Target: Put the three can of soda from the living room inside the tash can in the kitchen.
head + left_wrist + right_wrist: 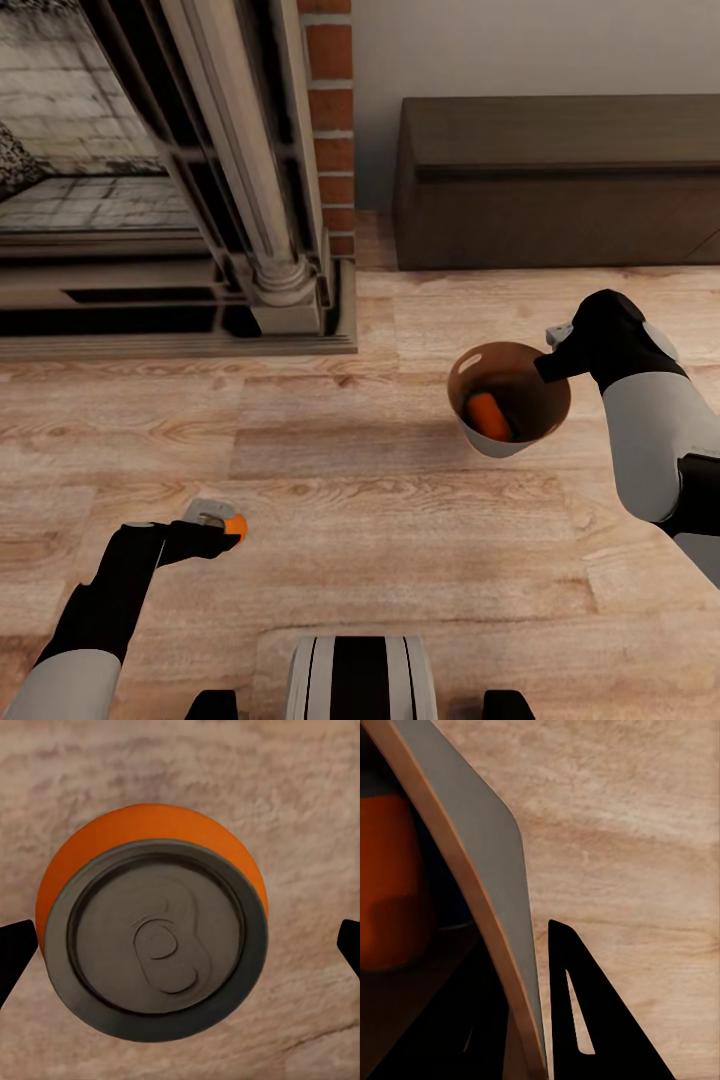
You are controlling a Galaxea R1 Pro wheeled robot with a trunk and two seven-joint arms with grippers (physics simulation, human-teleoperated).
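An orange can of soda (154,937) with a grey top stands upright on the wood floor, seen from straight above. My left gripper (180,949) is open around it: one fingertip (16,952) is next to the can's side and the other stands off with a gap. In the head view this can (236,525) peeks out past the left gripper (226,530). My right gripper (548,362) is shut on the rim of the tash can (490,445), grey outside and brown inside. A second orange can (488,415) lies inside it. Up close, the right gripper (529,1035) pinches the bin wall (487,855), with the can inside (390,877).
A dark fireplace (150,180) with a stone column and red brick edge (330,120) stands at the far left. A low dark brown cabinet (560,190) lines the far wall. Light wood floor (350,520) spreads between them, and my base (360,680) sits at the near edge.
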